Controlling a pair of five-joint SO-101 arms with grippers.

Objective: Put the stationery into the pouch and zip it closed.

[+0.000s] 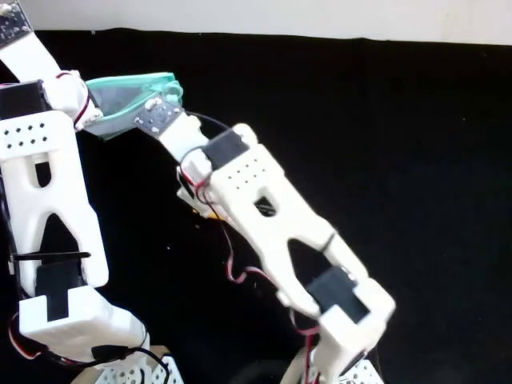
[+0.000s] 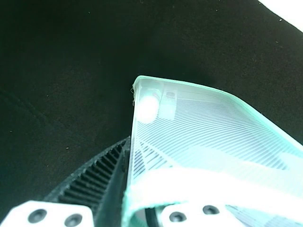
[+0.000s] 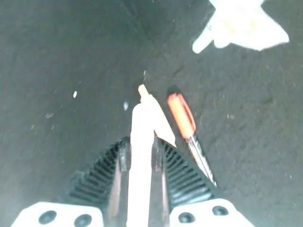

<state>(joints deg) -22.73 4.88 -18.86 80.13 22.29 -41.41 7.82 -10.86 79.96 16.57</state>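
Your right gripper (image 3: 141, 158) pinches a white pen (image 3: 142, 118) between its jaws, its rounded white end poking past them. An orange pen (image 3: 181, 112) lies on the black table (image 3: 57, 71) just beside them. Your left gripper (image 2: 129, 163) clamps one edge of the teal pouch (image 2: 203, 127), which spreads out ahead of its jaws.

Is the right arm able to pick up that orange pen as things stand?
Probably not yet: the right end effector is shut on a white pen. The orange pen itself lies uncovered on the table close by.
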